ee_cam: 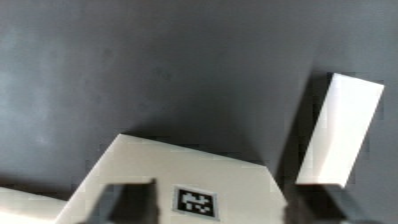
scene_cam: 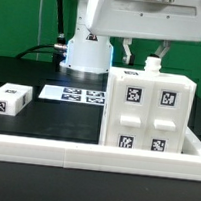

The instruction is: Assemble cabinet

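Note:
The white cabinet [scene_cam: 148, 112] stands upright on the black table at the exterior view's right. Its front shows several black-and-white marker tags, and a small knob [scene_cam: 151, 62] sticks up from its top. My gripper [scene_cam: 141, 55] hangs just above the cabinet's top, jaws partly open and holding nothing. In the wrist view my gripper [ee_cam: 205, 205] is over a white tagged face of the cabinet [ee_cam: 169, 165], with one dark finger [ee_cam: 125, 205] in front of it. A small loose white piece [scene_cam: 8, 99] with a tag lies at the exterior view's left.
The marker board [scene_cam: 84, 95] lies flat behind the cabinet, in front of the white robot pedestal [scene_cam: 86, 52]. A white rail [scene_cam: 83, 152] runs across the table in front of the cabinet. In the wrist view a long white bar [ee_cam: 338, 130] lies on the dark table beside the cabinet.

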`<state>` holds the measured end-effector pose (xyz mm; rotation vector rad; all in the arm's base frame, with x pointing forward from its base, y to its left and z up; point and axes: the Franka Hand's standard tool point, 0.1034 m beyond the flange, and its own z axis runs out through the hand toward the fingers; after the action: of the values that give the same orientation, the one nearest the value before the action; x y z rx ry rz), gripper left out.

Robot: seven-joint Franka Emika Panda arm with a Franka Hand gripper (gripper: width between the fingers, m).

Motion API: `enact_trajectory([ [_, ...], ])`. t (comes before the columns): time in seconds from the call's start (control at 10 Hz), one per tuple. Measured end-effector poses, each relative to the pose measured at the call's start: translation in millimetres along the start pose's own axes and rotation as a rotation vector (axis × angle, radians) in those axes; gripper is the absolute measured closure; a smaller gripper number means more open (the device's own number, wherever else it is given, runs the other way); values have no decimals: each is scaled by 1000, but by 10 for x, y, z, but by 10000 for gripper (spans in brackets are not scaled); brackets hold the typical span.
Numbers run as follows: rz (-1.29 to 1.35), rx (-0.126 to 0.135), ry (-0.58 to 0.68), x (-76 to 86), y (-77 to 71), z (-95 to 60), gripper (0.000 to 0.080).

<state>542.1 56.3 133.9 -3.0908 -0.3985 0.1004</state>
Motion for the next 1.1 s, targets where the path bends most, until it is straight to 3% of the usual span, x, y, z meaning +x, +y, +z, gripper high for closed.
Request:
enact_trajectory([
  [0.1,0,0,0,0,0,0,359],
  [0.2,11,-3,3,-9,-8,2,176],
  [0.3,39,-15,12,-77,-58,26,62],
  [0.4,74,-20,29,-165,-109,54,62],
  [0.5,98,-21,59,-247,-131,106,12],
  [0.7,110,-26,97,-460,-93,332,4],
  [1.0,98,-26,89,-464,-68,331,2],
  [1.1,91,-28,89,-476,2,330,2],
])
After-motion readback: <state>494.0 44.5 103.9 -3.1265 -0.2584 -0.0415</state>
